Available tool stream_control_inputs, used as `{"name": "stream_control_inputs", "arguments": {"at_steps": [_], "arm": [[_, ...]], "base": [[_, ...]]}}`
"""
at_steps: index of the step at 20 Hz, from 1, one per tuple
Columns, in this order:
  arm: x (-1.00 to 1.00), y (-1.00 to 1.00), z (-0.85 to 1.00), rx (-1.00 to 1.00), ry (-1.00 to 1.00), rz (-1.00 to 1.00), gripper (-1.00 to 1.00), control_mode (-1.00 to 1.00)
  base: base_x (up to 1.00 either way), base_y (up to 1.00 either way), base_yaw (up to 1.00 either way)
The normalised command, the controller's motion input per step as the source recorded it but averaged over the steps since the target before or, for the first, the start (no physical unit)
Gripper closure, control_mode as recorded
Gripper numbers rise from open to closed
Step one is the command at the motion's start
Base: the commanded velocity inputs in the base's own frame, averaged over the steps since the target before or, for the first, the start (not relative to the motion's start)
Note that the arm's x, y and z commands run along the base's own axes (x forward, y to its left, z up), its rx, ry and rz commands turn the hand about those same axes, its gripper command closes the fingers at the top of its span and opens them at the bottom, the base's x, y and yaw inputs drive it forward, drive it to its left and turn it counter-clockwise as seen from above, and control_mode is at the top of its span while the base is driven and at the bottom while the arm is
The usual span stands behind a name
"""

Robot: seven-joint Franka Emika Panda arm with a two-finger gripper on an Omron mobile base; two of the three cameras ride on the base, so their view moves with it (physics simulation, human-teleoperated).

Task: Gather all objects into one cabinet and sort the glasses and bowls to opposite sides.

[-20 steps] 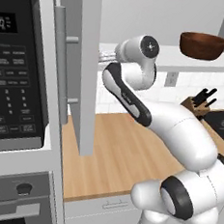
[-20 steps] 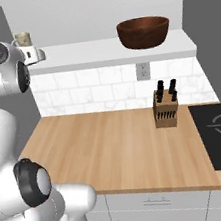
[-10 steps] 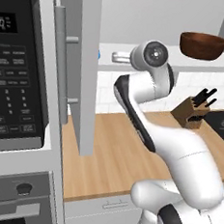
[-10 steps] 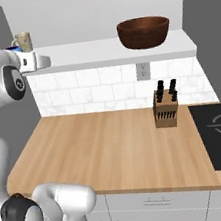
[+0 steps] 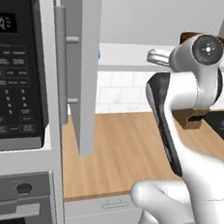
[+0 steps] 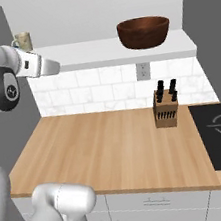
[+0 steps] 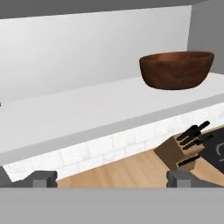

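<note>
My gripper [image 7: 111,178]: in the hand view my two dark finger tips stand far apart at the bottom corners, jaws spread wide, nothing between them.
Large dark reddish-brown wooden bowl [image 7: 176,70]: upright on the white shelf floor [image 7: 87,113] of the open wall cabinet, at its right end near the grey side wall; the right base view shows it [image 6: 143,32] from the front, well apart from my hand.
Cream-beige mottled tumbler [image 6: 23,42]: the right base view has it upright at the shelf's left end, just behind my wrist; I cannot tell whether anything touches it.
Bright blue cup [image 5: 99,54]: the left base view gives a sliver of blue at the edge of the flat grey cabinet door [image 5: 84,67], which hangs open with its long silver bar handle [image 5: 58,70].
Wooden knife block with black handles [image 6: 165,106]: on the light wood countertop [image 6: 108,148] below the bowl, beside the black cooktop [image 6: 220,135].
Black microwave with keypad [image 5: 16,71]: at the left in the left base view.
</note>
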Motion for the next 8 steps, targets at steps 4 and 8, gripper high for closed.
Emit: {"name": "stream_control_inputs", "arguments": {"at_steps": [4, 8], "arm": [[-1.0, 0.06, 0.0, 0.0, 0.0, 0.03, -1.0, -1.0], [-1.0, 0.19, -0.11, 0.0, 0.0, 0.09, -1.0, -1.0]], "base": [[0.0, 0.0, 0.0], [0.0, 0.0, 0.0]]}}
